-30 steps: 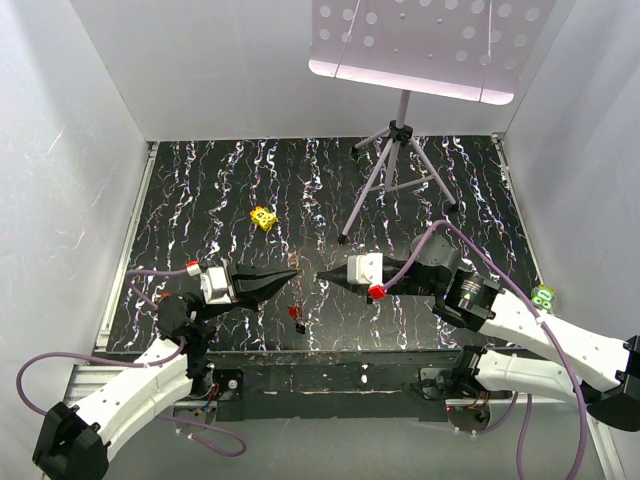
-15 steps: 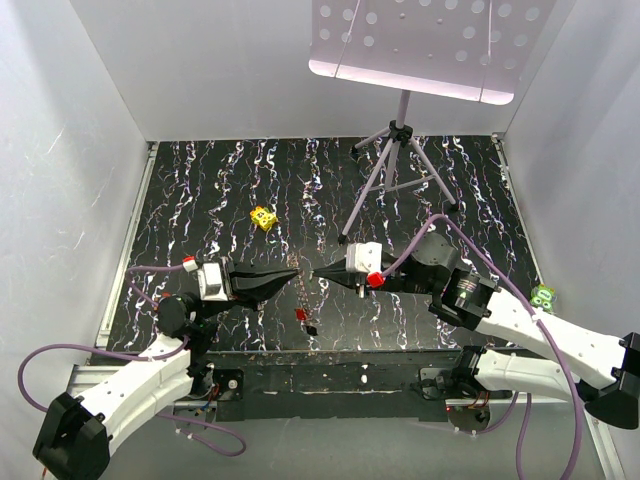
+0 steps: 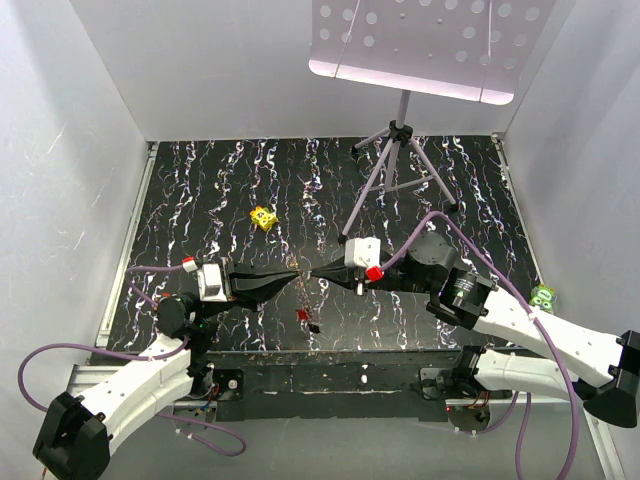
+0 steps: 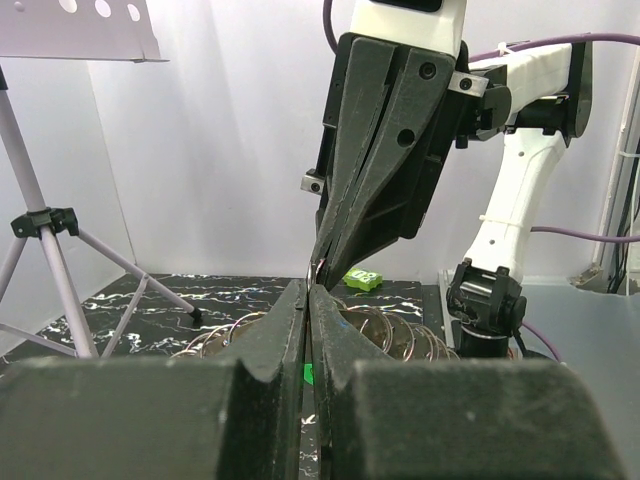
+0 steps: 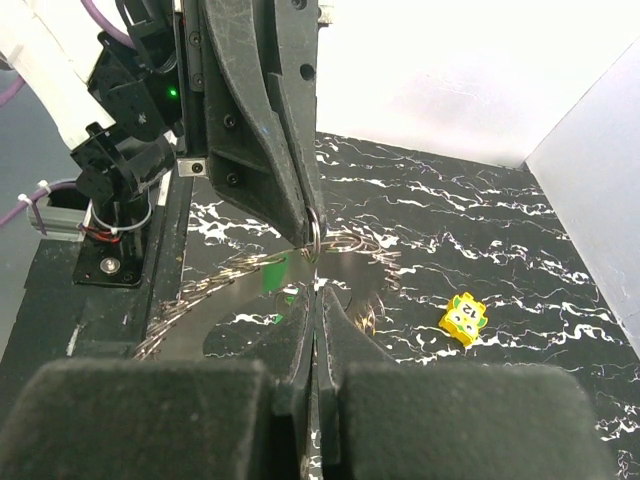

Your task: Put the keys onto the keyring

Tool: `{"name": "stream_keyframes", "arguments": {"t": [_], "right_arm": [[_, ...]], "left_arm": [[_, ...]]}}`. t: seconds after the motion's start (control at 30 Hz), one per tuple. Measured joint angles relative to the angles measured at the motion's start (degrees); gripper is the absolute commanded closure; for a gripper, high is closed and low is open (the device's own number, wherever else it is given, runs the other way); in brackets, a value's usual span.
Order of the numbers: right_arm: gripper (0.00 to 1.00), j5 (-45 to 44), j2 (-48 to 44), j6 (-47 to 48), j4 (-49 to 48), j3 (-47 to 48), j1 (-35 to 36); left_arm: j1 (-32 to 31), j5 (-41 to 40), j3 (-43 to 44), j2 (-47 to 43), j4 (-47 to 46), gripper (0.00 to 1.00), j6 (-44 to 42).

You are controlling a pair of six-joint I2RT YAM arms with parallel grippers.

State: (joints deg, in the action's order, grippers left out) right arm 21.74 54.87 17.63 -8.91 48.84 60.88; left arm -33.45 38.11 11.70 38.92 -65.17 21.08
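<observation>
Where two closed jaws meet, one keyring (image 5: 313, 228) sits pinched.

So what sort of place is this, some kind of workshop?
Most likely a robotics test booth in a lab: plain white walls box in a black marbled table, a left arm and right arm are bolted at its near edge, and a tripod stand holds a perforated panel above.

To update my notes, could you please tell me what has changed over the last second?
The left gripper and right gripper moved closer together, tips nearly meeting at the keyring. The dangling keys shifted slightly right. Both grippers stayed shut; yellow block and stand unmoved.
</observation>
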Motion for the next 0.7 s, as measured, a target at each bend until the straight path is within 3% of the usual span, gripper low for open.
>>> {"name": "stream_keyframes", "arguments": {"t": [0.7], "right_arm": [[0.99, 0.11, 0.00, -3.45, -1.73, 0.00, 0.00]], "left_arm": [[0.02, 0.55, 0.00, 0.09, 0.00, 1.00, -0.07]]}}
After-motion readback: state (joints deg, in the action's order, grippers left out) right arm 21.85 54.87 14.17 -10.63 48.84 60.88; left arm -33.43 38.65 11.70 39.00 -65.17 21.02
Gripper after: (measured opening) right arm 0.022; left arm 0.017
